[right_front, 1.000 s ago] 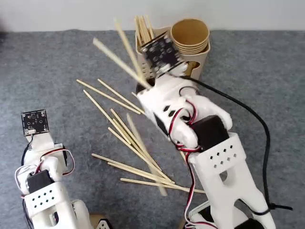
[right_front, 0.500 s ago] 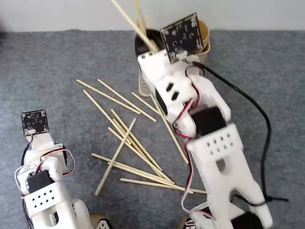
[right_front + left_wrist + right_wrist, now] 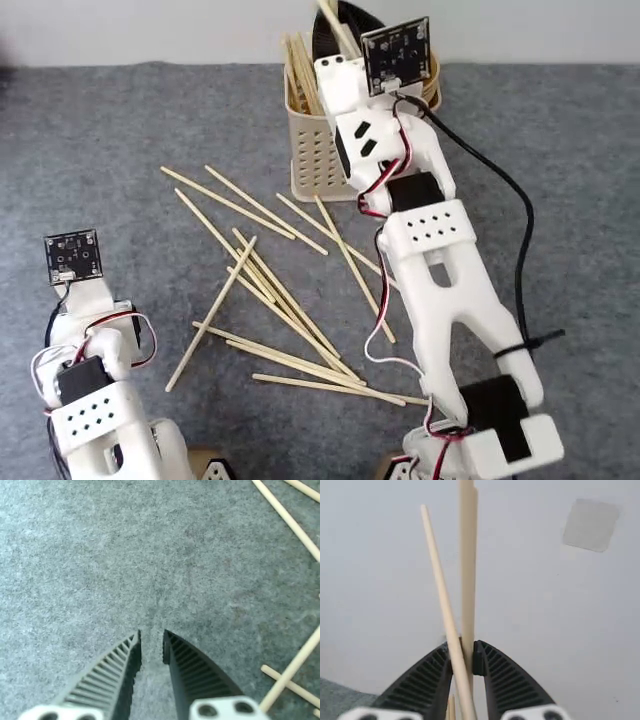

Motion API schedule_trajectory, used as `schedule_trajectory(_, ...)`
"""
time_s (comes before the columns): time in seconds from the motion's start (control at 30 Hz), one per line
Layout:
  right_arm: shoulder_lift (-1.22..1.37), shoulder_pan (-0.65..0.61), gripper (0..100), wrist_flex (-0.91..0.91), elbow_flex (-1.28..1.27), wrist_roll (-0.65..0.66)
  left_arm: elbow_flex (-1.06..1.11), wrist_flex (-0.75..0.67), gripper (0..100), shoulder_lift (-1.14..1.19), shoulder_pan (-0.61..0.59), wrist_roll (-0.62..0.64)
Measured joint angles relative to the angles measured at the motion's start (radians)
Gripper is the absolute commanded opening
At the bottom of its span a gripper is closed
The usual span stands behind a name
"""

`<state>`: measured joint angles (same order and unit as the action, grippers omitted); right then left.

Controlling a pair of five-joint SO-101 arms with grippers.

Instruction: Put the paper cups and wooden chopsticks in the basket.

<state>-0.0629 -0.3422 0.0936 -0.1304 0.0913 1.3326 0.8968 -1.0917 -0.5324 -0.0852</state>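
Gripping two wooden chopsticks (image 3: 466, 555) in the right gripper (image 3: 462, 650), jaws clenched on both sticks low down, the long ends fanning slightly apart against a pale wall (image 3: 560, 605). Seen from above poised over the basket (image 3: 315, 165) at the far edge of the grey carpet (image 3: 120, 130), with the right arm (image 3: 440, 270) stretched out along the table towards it. Standing bundled in the basket's left side: more sticks (image 3: 300, 70), upright and leaning a little. Lying scattered on the carpet in front of the basket, between the two arms: loose chopsticks (image 3: 270, 290), many crossing or touching one another, one pair close to the basket's foot. Parked near the table's near left corner, well apart from the pile: the left arm (image 3: 90, 390). Hanging just above bare carpet: the left gripper (image 3: 151, 645), jaws narrowly parted and grasping nothing, with a few loose sticks off to one side.
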Motion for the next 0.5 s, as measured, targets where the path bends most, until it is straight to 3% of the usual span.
schedule_trajectory(0.23, 0.117, 0.003, 0.8, 0.048, 0.0, -0.002, 0.0, 0.0, 7, 0.0, 0.0, 0.0)
schedule_trajectory(0.5, 0.275, 0.032, 0.8, 0.049, -0.011, -0.091, 0.0, 0.0, 7, 0.0, 0.0, 0.0)
